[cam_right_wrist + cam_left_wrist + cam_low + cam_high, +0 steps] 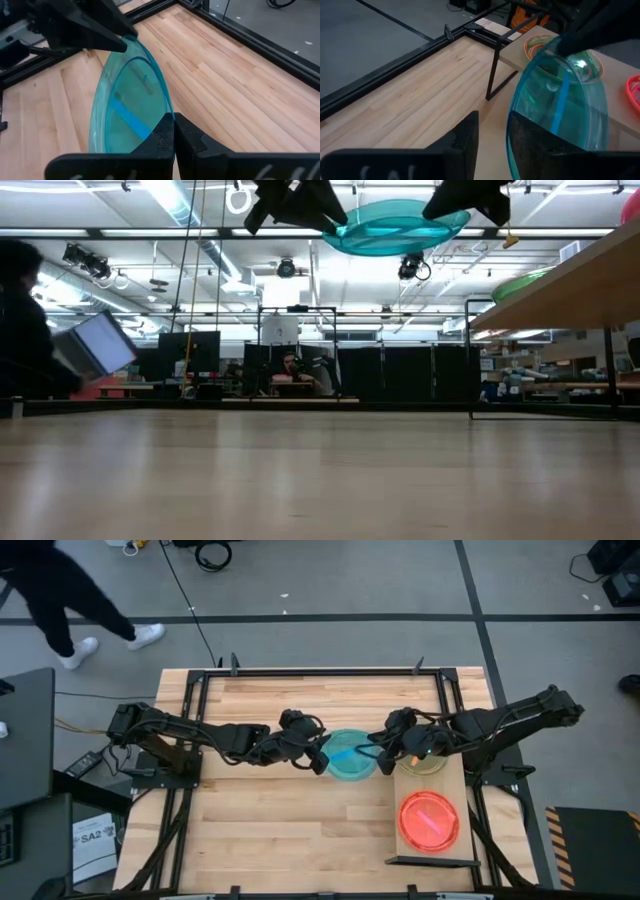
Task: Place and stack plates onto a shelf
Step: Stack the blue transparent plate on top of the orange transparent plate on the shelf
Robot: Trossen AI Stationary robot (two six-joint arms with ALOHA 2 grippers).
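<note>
While my right claw point(173, 131) pinches the round translucent teal plastic plate point(350, 755) at its three-o'clock rim, my left claw point(492, 140) gapes; one-sided, it could tilt and drop.

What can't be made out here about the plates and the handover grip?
- High view: the plate under the right end effector on the shelf is mostly covered by the arm; colour unclear.
- Low view: the teal plate hangs just below the top edge, and both end effectors are cropped.
- Left wrist view: the left end effector's fingers stand apart at the rim; contact can't be told.
- Any view: how many plates are stacked under the orange plate.
</note>
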